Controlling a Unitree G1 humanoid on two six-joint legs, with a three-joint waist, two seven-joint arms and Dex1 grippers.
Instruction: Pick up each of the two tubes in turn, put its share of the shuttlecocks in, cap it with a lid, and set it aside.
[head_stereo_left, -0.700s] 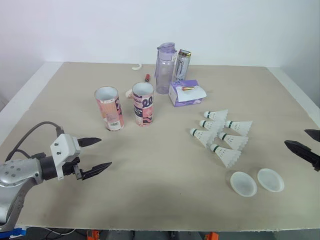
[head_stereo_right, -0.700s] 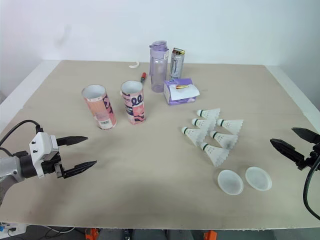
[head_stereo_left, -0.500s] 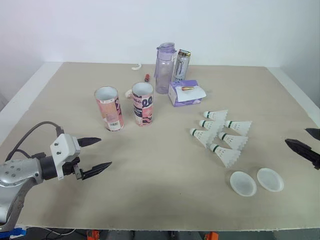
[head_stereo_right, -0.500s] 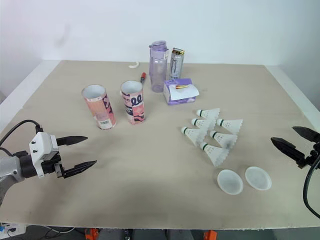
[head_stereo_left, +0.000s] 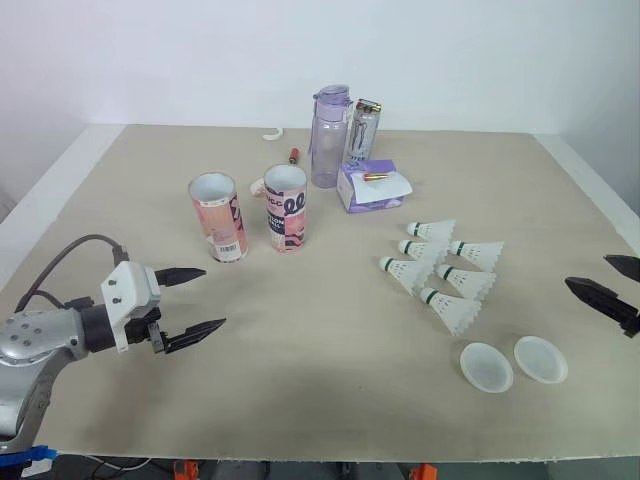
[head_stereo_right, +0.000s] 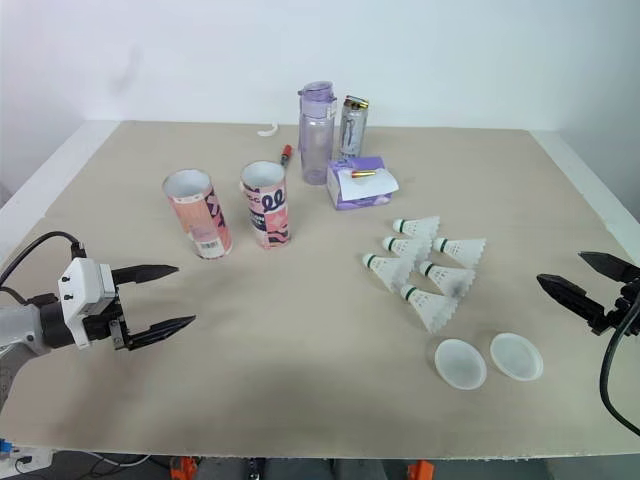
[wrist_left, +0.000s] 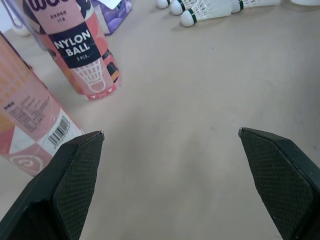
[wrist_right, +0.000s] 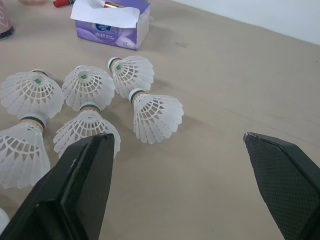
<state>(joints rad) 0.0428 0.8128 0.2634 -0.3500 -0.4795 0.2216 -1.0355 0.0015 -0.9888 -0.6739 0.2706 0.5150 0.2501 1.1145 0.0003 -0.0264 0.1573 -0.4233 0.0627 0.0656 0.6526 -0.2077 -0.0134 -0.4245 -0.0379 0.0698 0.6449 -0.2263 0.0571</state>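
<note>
As both tubes (head_stereo_left: 286, 210) stand uncapped, shuttlecocks (head_stereo_left: 465, 283) outside

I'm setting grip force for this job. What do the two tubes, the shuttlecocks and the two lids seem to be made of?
Pink tube and NYLON BALL tube: probably cardboard, matt printed wrap, white inside the open mouths. Shuttlecocks: moulded white plastic skirts, judging by the lattice ribs; rounded white heads, material unclear. Lids: thin, translucent white plastic, it seems.

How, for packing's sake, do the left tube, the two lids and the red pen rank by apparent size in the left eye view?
1. Left tube
2. left lid and right lid, alike, though nearer the camera
3. pen
</note>
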